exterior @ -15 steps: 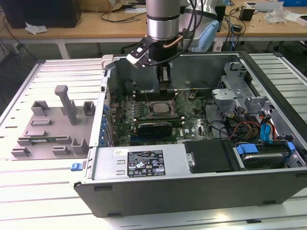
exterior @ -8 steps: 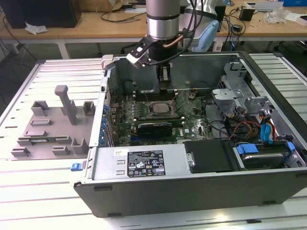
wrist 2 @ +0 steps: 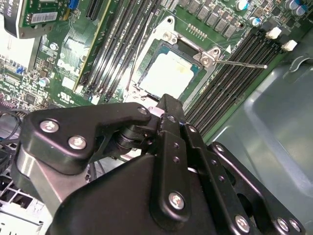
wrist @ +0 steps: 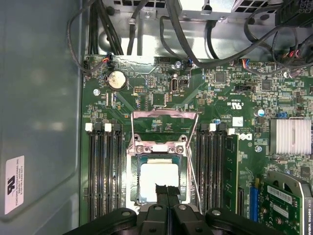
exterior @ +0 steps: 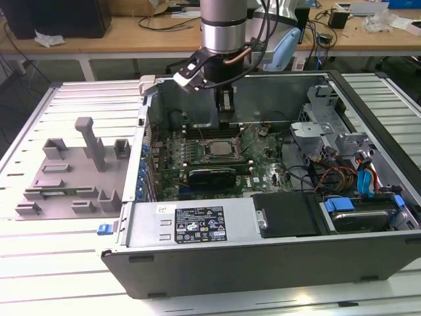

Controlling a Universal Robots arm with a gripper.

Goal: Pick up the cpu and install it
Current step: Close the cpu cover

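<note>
The gripper (wrist: 167, 189) is closest to the lens in both wrist views. Its two black fingertips are pressed together with nothing between them, and they hang just above the near edge of the cpu (wrist: 157, 177). The cpu lies flat inside the socket frame (wrist: 131, 182), its pale top bare and its rim ringed by the frame on all sides. The hinged metal bracket (wrist: 164, 115) is swung open beyond the socket. Rows of memory slots (wrist: 104, 171) run close along both flanks, leaving a narrow lane. Past one row, the grey case (wrist: 39, 98) wall rises.

In the exterior view, the arm reaches down into the open case (exterior: 263, 257) at upper centre, with the gripper (exterior: 225, 116) over the cpu (exterior: 217, 146). A grey tray (exterior: 66, 178) with upright blocks lies at the exterior view's left on the slatted metal table (exterior: 39, 270). A cluttered wooden workbench (exterior: 131, 33) crosses the top.
</note>
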